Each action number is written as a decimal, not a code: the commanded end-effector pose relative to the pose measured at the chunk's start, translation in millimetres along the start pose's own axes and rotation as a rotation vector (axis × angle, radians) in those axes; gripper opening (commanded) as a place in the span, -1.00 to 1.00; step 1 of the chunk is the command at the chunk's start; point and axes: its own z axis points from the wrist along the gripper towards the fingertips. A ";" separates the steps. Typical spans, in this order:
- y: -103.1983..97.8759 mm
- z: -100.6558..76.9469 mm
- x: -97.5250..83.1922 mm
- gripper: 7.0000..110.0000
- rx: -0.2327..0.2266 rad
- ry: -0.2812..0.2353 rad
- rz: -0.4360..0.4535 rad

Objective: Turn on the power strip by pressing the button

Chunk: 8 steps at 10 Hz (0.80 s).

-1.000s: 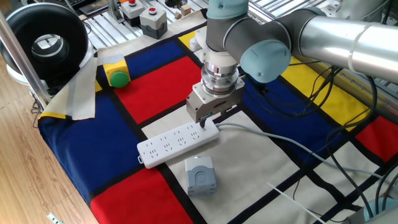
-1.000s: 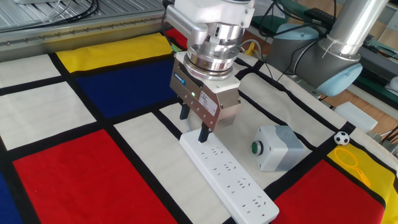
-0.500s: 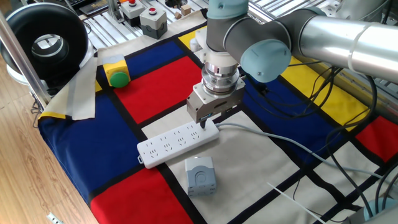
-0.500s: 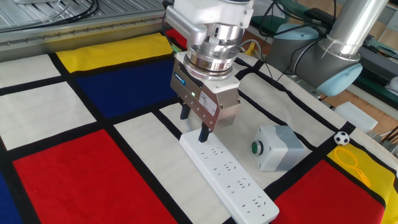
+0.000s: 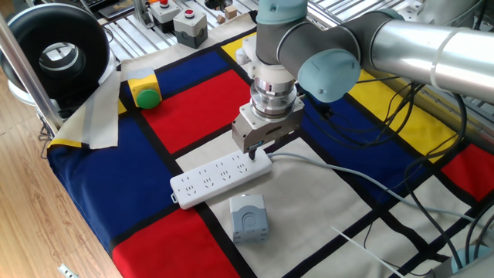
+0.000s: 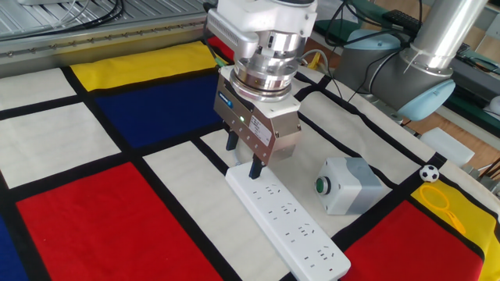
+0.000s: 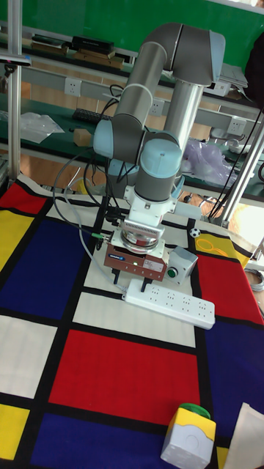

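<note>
Plastic, hard and light, is what the power strip (image 6: 287, 225) looks like from where I stand: a long flat white bar that would skate on the cloth if shoved sideways, so I judge a press has to come straight down, and no grasp is called for at all. It lies on a pale square of the checked tablecloth (image 6: 94, 226), beside a small grey box (image 6: 348, 185) that sits near its middle, close but apart from it.

The gripper (image 6: 243, 154) hangs over the strip's cable end, pointing down. In the other fixed view I see a clear gap between the two dark fingers (image 6: 255, 167), so they stand apart and hold nothing. The nearer finger's tip is right at the strip's top face; whether it touches I cannot tell. The button itself I cannot make out, being white on white and likely under that finger.

The strip's long axis runs away from the gripper at a slant, passing alongside the grey box. In the one fixed view its free end (image 5: 185, 193) reaches toward the table's near edge, and its pale cable (image 5: 340, 170) leaves from under the gripper, trailing the opposite way across the cloth. Sockets face up.
</note>
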 end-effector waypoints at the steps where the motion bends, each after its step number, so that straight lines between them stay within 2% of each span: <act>1: 2.8 -0.2 0.1 0.15 -0.011 0.005 0.009; 8: 0.5 0.1 1.0 0.15 -0.003 0.008 0.010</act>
